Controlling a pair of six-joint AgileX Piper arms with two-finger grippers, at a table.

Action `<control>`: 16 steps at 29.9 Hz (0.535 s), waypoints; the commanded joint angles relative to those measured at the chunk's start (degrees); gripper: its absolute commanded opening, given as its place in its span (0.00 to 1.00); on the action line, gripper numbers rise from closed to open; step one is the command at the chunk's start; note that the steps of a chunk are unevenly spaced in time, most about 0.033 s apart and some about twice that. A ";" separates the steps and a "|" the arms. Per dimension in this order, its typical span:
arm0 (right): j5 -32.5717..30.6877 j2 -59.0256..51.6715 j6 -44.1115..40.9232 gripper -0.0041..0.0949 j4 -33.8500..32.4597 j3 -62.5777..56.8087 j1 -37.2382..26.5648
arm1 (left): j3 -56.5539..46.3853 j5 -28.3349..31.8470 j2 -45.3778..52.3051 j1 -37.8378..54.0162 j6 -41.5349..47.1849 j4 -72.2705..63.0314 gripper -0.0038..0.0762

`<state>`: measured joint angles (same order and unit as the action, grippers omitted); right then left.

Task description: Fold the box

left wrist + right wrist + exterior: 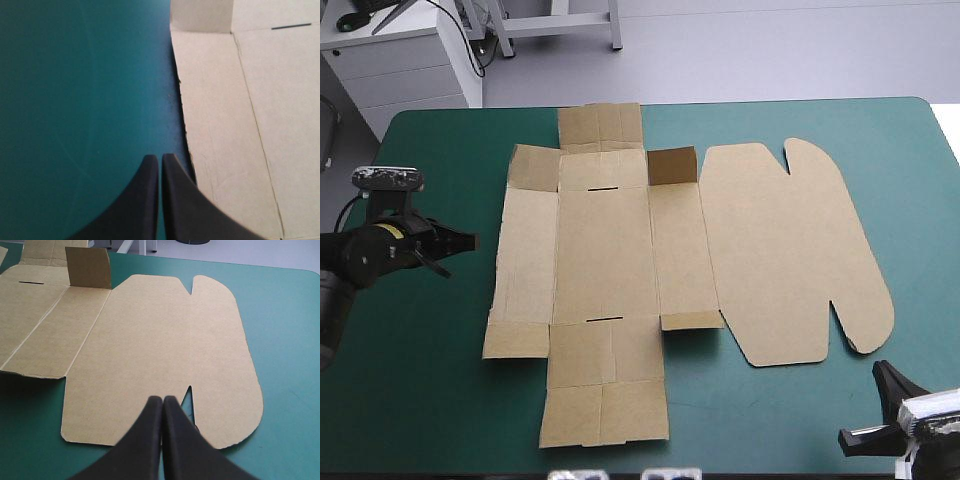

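The brown box [650,260] lies as a flat cut sheet in the middle of the teal-green table, its rounded lid flap [790,250] spread to the right. One small flap [671,165] near the far edge stands up. My left gripper [460,243] is shut, hovering over bare cover just left of the sheet's left edge [225,125]. In its wrist view the left gripper [160,159] points along that edge. My right gripper [885,375] is shut too, near the table's front right corner. In its view the right gripper [163,399] points at the lid flap [165,350], close to its near notch.
White drawer cabinets [405,60] stand beyond the table's far left corner. Bare teal-green cover [420,370] runs along the left side and the front of the sheet, and to the right of the lid flap.
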<state>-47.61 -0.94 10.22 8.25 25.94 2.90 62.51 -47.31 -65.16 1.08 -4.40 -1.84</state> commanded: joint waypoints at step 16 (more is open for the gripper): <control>4.39 -1.05 0.06 0.02 0.22 1.25 0.10 | 3.98 -17.56 -21.53 21.22 -26.71 -44.50 0.07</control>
<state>-47.61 -0.94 10.22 8.25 25.94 2.90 64.80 -62.50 -87.06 22.18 -30.86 -42.16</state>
